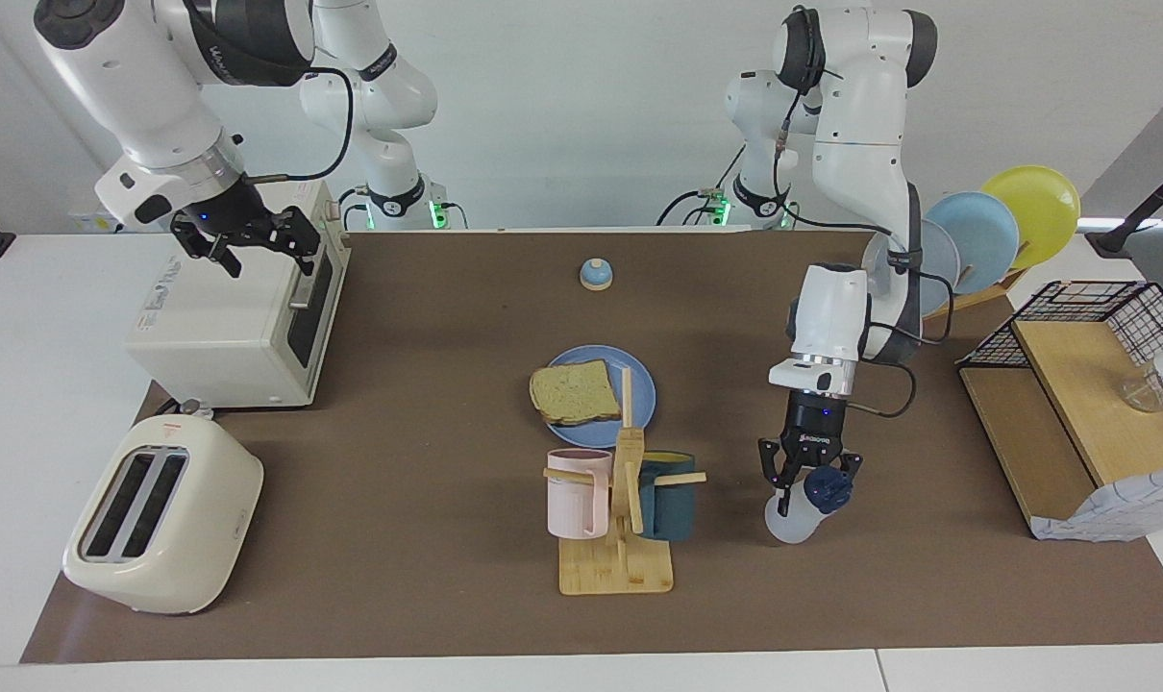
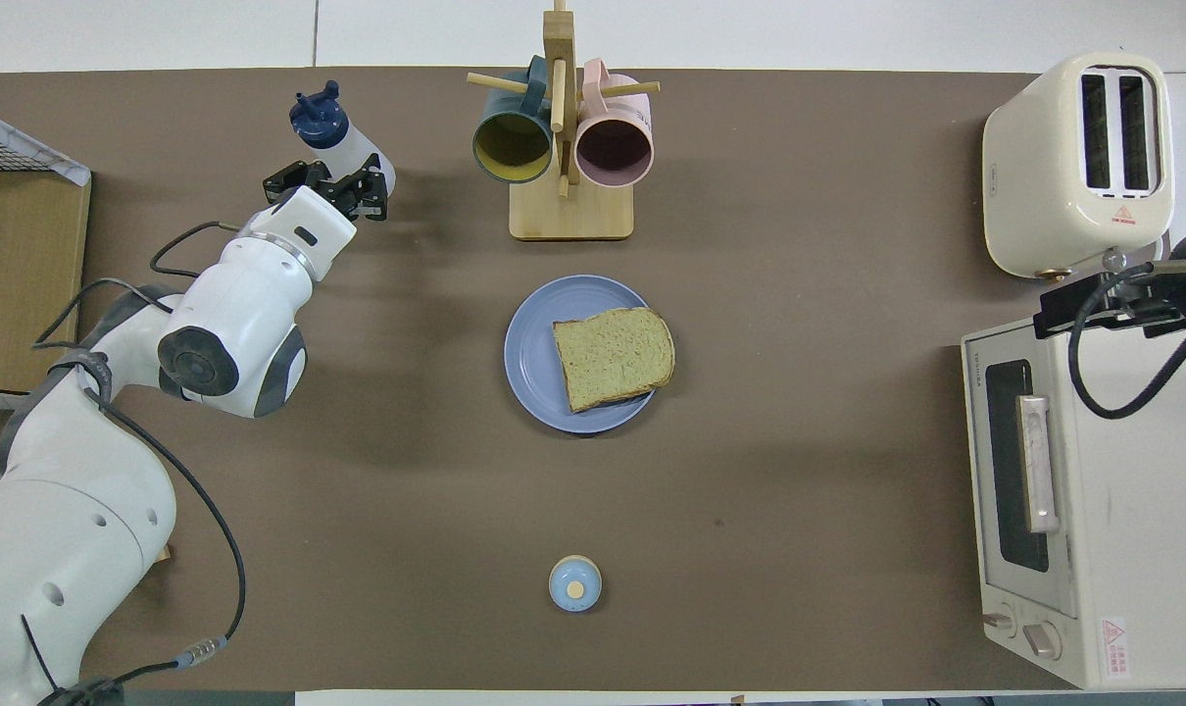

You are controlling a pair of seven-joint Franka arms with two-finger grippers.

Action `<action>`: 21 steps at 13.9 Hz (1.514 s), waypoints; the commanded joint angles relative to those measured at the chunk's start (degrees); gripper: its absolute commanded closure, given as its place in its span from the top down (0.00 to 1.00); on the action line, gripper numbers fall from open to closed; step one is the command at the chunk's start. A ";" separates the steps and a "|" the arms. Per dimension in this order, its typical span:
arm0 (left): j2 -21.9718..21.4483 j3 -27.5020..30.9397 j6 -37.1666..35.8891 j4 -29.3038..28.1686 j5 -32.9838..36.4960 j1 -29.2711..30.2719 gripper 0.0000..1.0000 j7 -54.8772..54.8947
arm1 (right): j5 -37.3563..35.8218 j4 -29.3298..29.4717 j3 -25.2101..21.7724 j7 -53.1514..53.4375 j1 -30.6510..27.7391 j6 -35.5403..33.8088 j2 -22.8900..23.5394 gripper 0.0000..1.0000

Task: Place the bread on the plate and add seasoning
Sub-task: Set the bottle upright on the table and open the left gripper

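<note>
Your left gripper [image 1: 804,478] is closed around the seasoning bottle [image 1: 801,509], gripping the translucent white body just below its navy cap and holding it tilted over the brown mat [image 1: 428,404] toward the left arm's end of the table, beside the mug tree [image 1: 620,509]. The bread [image 1: 576,392] already lies on the blue plate [image 1: 639,384] at mid-table, so the first step looks done and the seasoning step is in hand. Next, by this reading, you must set the bottle down on the mat and open the gripper to let it go. The wooden mug tree, with its pink mug [image 1: 577,492] and teal mug [image 1: 666,495], stands just beside the plate, farther from the robots. Your right gripper [image 1: 255,240] waits with fingers apart above the toaster oven [image 1: 226,327]; the pop-up toaster [image 1: 163,514], the blue-domed bell [image 1: 596,275] and the plate rack [image 1: 995,240] stand well apart from the bottle.
</note>
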 commanded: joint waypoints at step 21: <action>0.66 3.40 1.55 -2.51 0.83 -2.70 1.00 -0.04 | -0.07 -1.04 0.82 -1.04 -1.19 0.75 -0.63 1.00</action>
